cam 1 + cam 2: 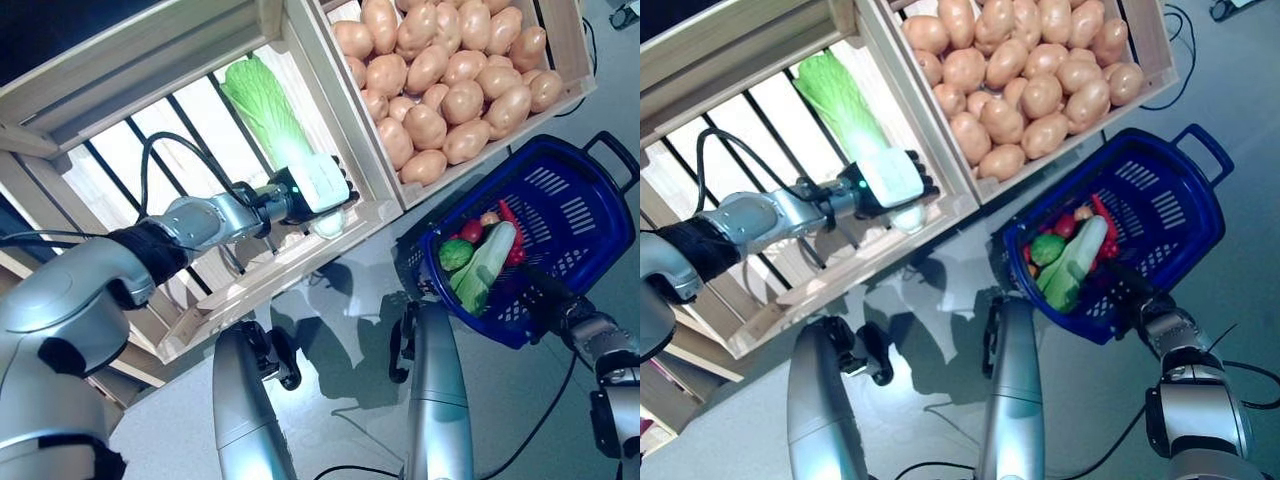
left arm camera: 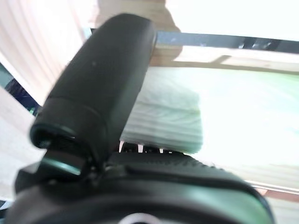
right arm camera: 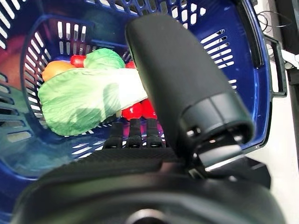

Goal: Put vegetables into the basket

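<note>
A long napa cabbage (image 1: 262, 100) lies in the slatted wooden crate (image 1: 150, 60). My left hand (image 1: 312, 192) is at its white base, with the fingers spread open. The left wrist view shows the thumb (image 2: 103, 84) lying against the pale cabbage base (image 2: 168, 116). My right hand (image 1: 545, 295) is open inside the blue basket (image 1: 580, 215). Inside the basket lie another cabbage (image 3: 84, 95), red vegetables (image 3: 138, 109), a small green one (image 3: 105, 58) and an orange one (image 3: 53, 69).
A second wooden crate (image 1: 560, 40), heaped with several potatoes (image 1: 440, 70), stands beside the cabbage crate, just above the basket. A wooden divider (image 1: 345, 110) separates the two crates. Grey floor (image 1: 340, 320) lies below.
</note>
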{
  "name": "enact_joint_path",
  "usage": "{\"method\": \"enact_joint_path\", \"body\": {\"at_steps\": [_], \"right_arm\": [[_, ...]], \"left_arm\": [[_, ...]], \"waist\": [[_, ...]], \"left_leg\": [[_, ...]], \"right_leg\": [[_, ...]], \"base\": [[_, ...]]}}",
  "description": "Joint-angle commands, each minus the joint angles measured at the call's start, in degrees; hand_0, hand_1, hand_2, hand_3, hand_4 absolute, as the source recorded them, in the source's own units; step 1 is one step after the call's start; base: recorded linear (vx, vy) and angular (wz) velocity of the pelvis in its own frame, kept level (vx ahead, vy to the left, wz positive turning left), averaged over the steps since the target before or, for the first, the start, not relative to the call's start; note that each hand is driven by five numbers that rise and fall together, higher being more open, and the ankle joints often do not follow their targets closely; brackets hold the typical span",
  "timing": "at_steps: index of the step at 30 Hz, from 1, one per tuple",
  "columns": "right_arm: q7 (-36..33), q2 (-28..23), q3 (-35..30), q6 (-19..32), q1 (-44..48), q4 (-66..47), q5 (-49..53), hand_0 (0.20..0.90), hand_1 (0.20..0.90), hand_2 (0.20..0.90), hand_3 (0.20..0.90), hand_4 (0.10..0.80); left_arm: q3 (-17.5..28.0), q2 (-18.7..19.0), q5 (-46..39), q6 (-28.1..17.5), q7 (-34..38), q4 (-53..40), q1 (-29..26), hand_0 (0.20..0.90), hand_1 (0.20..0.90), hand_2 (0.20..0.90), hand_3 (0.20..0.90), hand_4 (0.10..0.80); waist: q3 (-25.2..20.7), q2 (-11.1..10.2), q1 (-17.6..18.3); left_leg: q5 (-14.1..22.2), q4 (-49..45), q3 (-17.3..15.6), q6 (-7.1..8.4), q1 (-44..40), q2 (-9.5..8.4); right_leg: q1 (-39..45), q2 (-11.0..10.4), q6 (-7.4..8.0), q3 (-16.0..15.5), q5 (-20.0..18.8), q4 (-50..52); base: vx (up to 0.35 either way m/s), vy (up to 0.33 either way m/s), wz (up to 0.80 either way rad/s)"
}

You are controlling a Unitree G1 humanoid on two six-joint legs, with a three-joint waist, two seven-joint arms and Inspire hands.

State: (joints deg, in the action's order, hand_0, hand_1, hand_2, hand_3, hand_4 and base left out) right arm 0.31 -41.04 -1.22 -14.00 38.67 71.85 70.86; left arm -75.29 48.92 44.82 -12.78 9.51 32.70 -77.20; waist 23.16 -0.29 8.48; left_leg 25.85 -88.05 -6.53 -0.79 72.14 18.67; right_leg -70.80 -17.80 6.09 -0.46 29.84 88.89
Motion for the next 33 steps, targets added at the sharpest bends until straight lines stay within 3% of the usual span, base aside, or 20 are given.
{"method": "enact_joint_path", "body": {"at_steps": [1, 3, 4, 14, 24, 29, 33], "right_arm": [[1.8, 0.2, 0.2, 3.0, -1.7, 0.7, 3.9, 0.9, 0.9, 0.9, 0.9, 0.8], [1.3, 0.6, 0.0, 3.4, -1.8, 0.4, 3.9, 0.9, 0.9, 0.9, 0.9, 0.8], [1.1, 0.9, -0.2, 3.7, -1.8, 0.3, 3.7, 0.9, 0.9, 0.9, 0.9, 0.8], [2.4, 1.6, -0.3, 3.5, -1.5, -0.9, 2.6, 0.9, 0.9, 0.9, 0.9, 0.8], [3.7, 1.3, 0.3, 4.2, -0.1, -1.9, -0.6, 0.9, 0.9, 0.9, 0.9, 0.8], [4.8, 2.0, 2.2, 11.5, 0.3, -6.0, -5.6, 0.9, 0.9, 0.9, 0.9, 0.8], [3.2, 5.2, 3.9, 23.0, -3.7, -22.6, -13.4, 0.9, 0.9, 0.9, 0.9, 0.8]], "left_arm": [[0.8, 0.4, -1.7, 3.2, -3.8, 4.7, -1.9, 0.9, 0.9, 0.9, 0.9, 0.8], [1.1, 0.1, -2.1, 3.5, -5.2, 4.6, -1.7, 0.9, 0.9, 0.9, 0.9, 0.8], [1.3, 0.2, -2.7, 2.9, -5.6, 4.8, -1.6, 0.3, 0.3, 0.3, 0.3, 0.4], [3.6, 1.9, -4.3, 0.8, -3.4, 5.2, 0.0, 0.3, 0.3, 0.3, 0.3, 0.4], [5.8, 3.6, -3.1, -2.1, 1.4, 8.2, 3.0, 0.3, 0.3, 0.3, 0.3, 0.4], [8.9, 4.3, -10.4, -2.5, 6.5, 7.5, 5.4, 0.3, 0.3, 0.3, 0.3, 0.4], [20.5, 5.7, -17.3, -7.7, 11.4, 4.3, 12.1, 0.3, 0.3, 0.3, 0.3, 0.4]], "waist": [[0.9, -0.1, 1.7], [0.8, -0.1, 1.7], [0.7, -0.1, 1.7], [-0.7, 0.2, 1.0], [-3.1, 0.0, 0.4], [-4.6, -0.3, -0.1], [-6.1, -0.6, -0.5]], "left_leg": [[5.9, -3.0, 3.7, 6.06, 1.4, 2.15], [6.0, -3.0, 3.6, 5.88, 1.2, 2.15], [5.9, -2.8, 3.5, 5.81, 1.1, 2.09], [4.8, 0.9, 2.5, 5.07, -2.9, 2.01], [2.2, 9.3, 0.8, 4.83, -12.0, 2.43], [0.8, 13.4, 0.1, 5.17, -16.9, 2.13], [-0.8, 19.0, -0.9, 5.21, -22.5, 1.36]], "right_leg": [[-3.7, -2.3, 0.69, -0.1, -9.7, -5.3], [-3.6, -2.3, 0.66, -0.2, -9.6, -5.3], [-3.4, -2.2, 0.69, -0.1, -9.6, -5.3], [0.8, -2.1, 0.84, -0.9, -10.3, -8.5], [10.3, -1.2, 1.29, -2.4, -11.2, -15.5], [15.4, -1.0, 1.21, -3.3, -11.2, -19.2], [20.6, -0.4, 0.88, -3.7, -11.6, -23.6]], "base": [[0.0, 0.0, 0.0], [0.0, 0.0, 0.0], [0.016, 0.007, 0.04], [0.0, 0.0, 0.0], [0.0, 0.0, 0.0], [0.04, 0.005, 0.0], [0.09, 0.012, -0.03]]}}
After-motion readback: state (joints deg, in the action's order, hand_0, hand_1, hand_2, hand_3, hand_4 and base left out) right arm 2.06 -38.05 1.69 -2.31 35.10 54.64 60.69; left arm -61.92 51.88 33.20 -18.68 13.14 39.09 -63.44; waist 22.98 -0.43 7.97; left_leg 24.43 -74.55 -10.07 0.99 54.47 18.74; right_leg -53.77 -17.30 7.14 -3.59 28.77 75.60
